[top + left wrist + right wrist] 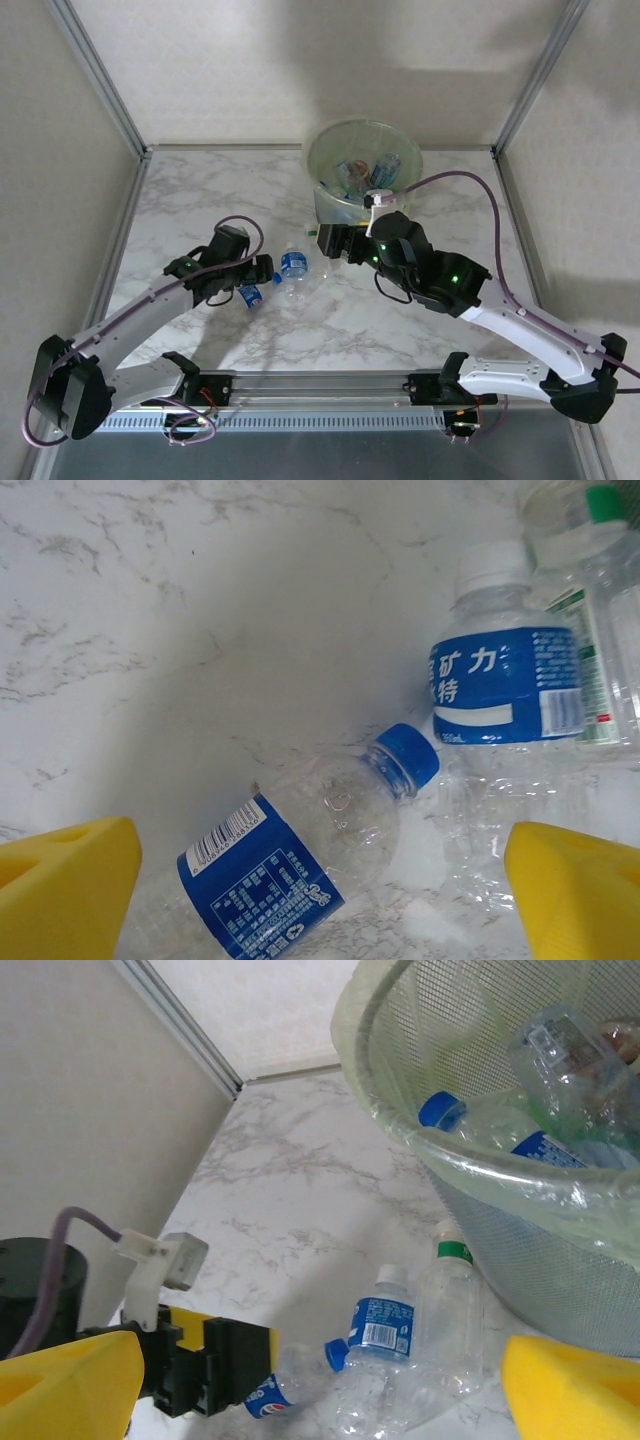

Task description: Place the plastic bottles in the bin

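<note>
The left gripper hung spread wide above the blue-capped bottle lying on the table, well short of the bin — it needed to drop squarely astride the labelled body before closing; the right gripper gaped empty too

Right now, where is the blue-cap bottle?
In the left wrist view, the blue-cap bottle lies on its side on the table, within the open left gripper, its cap close to the white-cap bottle on the right.
</note>
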Controlling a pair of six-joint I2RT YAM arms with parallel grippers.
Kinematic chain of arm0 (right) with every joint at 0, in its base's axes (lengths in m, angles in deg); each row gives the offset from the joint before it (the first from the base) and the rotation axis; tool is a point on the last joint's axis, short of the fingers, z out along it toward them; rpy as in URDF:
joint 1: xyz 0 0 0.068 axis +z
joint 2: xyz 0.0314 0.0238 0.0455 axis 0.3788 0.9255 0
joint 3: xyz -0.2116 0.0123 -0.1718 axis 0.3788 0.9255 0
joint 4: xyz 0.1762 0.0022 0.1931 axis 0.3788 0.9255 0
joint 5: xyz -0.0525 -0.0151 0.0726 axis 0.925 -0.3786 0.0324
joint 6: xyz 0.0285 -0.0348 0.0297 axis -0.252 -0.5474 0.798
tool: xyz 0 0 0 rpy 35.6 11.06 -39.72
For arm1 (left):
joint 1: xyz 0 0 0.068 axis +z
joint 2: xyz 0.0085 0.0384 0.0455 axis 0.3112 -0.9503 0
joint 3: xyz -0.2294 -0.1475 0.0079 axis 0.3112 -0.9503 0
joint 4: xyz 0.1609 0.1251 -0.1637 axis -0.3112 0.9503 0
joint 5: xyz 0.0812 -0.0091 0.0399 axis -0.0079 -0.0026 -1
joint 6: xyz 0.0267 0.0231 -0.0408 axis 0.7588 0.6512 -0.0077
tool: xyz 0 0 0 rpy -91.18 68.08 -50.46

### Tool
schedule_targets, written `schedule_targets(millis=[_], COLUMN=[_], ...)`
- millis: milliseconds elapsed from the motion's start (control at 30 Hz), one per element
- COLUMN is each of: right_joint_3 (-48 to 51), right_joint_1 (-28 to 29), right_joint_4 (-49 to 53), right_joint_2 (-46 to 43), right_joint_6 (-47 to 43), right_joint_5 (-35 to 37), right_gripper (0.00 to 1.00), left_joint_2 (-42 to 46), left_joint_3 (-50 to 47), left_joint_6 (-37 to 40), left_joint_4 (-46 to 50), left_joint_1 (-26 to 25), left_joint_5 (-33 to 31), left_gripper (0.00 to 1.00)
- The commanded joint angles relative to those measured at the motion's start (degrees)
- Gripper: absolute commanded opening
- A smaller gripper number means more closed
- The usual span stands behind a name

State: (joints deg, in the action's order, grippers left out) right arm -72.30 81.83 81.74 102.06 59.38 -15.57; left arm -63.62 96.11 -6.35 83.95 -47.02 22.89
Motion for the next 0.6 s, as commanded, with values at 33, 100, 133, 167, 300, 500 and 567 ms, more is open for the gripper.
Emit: schedule_targets(millis=[33,100,133,167,300,500,567], right_joint_3=[2.5,2.9,2.8,2.3,-1.6,-3.8,-3.6], right_joint_1=[0.6,0.6,0.6,0.6,0.5,0.1,0.1], right_joint_4=[-0.8,-1.4,-1.5,-1.5,0.2,-0.5,-0.5], right_joint_2=[-1.1,-0.9,-0.6,-0.2,3.4,5.3,5.0], right_joint_6=[3.8,3.7,3.5,3.1,0.1,-1.2,-1.0], right_joint_5=[1.6,2.1,1.9,1.7,1.9,0.4,0.4], right_gripper=[0.93,0.93,0.94,0.94,0.95,0.96,0.96], left_joint_2=[-2.9,-3.6,-3.7,-3.9,-4.4,-4.7,-4.3], left_joint_3=[-0.9,-1.1,-1.3,-1.6,-4.2,-5.2,-5.2], left_joint_6=[0.5,0.0,-0.5,-1.1,-3.5,-6.0,-7.2], left_joint_4=[-0.2,-0.5,-0.9,-1.5,-3.4,-3.5,-2.6], left_joint_1=[-1.7,-1.9,-1.9,-1.9,-2.4,-4.1,-5.1], left_joint_5=[-1.3,-3.2,-3.4,-3.1,-4.1,-6.4,-6.7], left_gripper=[0.96,0.97,0.98,0.98,0.99,1.0,1.0])
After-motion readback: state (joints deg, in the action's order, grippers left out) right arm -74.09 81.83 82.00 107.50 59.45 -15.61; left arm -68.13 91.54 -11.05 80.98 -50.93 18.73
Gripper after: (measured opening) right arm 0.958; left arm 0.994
